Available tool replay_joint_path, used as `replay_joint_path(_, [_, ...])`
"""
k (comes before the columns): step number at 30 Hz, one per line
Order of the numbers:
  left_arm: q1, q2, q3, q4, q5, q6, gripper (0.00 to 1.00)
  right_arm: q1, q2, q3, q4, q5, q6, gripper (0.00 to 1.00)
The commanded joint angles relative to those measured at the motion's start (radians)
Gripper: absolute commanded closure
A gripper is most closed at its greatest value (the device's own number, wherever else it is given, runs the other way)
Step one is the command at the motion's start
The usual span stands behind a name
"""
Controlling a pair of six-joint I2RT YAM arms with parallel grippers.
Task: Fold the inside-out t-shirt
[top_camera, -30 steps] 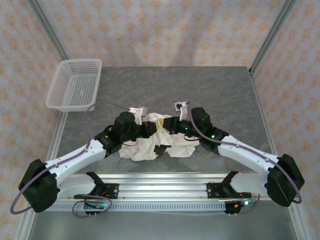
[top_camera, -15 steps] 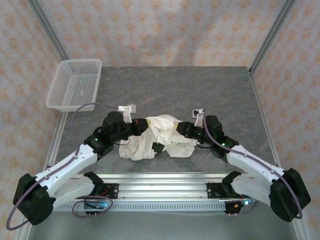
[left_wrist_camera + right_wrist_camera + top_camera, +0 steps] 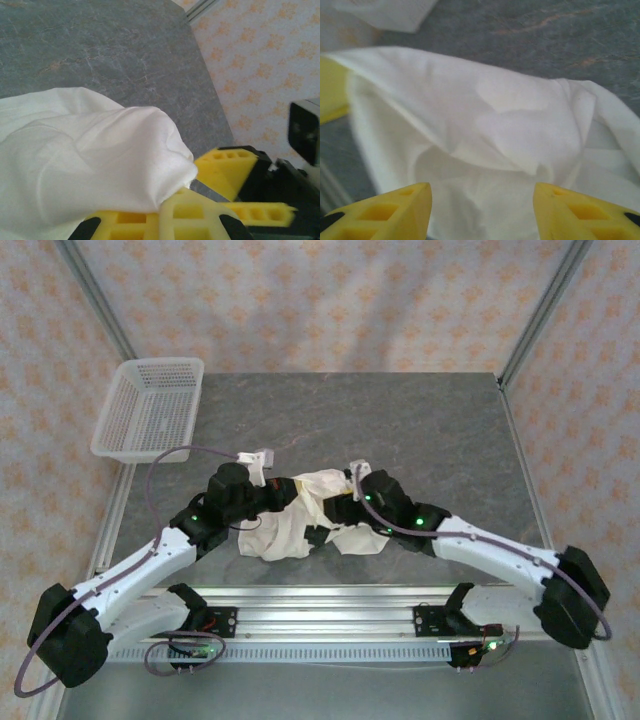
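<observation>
Swinging in toward the middle since half a second ago, the right tool (image 3: 481, 197) now has its yellow fingers apart, where a second ago they were together. The left arm pulled back to the left early in that second and has barely shifted since.

Nearest, both arm bases sit on the metal rail (image 3: 320, 615) at the near edge of the table (image 3: 420, 420). Just past the rail the shirt (image 3: 290, 525) lies in a crumpled, off-white heap on the near middle of the table, between the two tools.

The left tool (image 3: 172, 215) is clamped on a fold at the heap's far left side. In the left wrist view the cloth billows up and out over its closed yellow fingers, and the right tool's spread fingers show just beside it on the right.

In the right wrist view a raised fold of the shirt lies in the gap between the parted fingers. It is not pinched, and I cannot tell whether either finger touches it.

Beyond the heap the grey table is bare stone-patterned surface. At the far left corner a white mesh basket (image 3: 150, 405) sits partly over the table's left edge, well apart from the shirt.
</observation>
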Motion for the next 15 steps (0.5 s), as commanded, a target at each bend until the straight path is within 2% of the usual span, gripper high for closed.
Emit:
replay_joint_path(1, [0.005, -0.029, 0.012, -0.035, -0.003, 0.018, 1.0, 0.006, 0.132, 0.114, -0.103, 0.072, -0.116, 0.44])
replay_joint_path(2, [0.006, -0.034, 0.012, -0.039, -0.01, 0.016, 1.0, 0.011, 0.162, 0.136, -0.11, 0.067, -0.114, 0.45])
replay_joint_path(4, [0.006, -0.046, 0.009, -0.051, -0.038, 0.01, 1.0, 0.011, 0.197, 0.163, -0.115, 0.064, -0.103, 0.53])
replay_joint_path(6, [0.009, -0.064, 0.011, -0.091, -0.086, 0.007, 1.0, 0.011, 0.191, 0.164, -0.103, 0.064, -0.089, 0.67])
replay_joint_path(8, [0.028, -0.086, 0.006, -0.114, -0.105, 0.001, 1.0, 0.011, 0.154, 0.148, -0.087, 0.067, -0.072, 0.89])
replay_joint_path(10, [0.055, -0.098, -0.004, -0.111, -0.087, -0.011, 1.0, 0.006, 0.101, 0.124, -0.067, 0.042, -0.054, 1.0])
replay_joint_path(15, [0.12, -0.073, -0.023, -0.143, -0.089, -0.018, 1.0, -0.035, -0.084, 0.03, 0.068, -0.236, 0.015, 1.0])
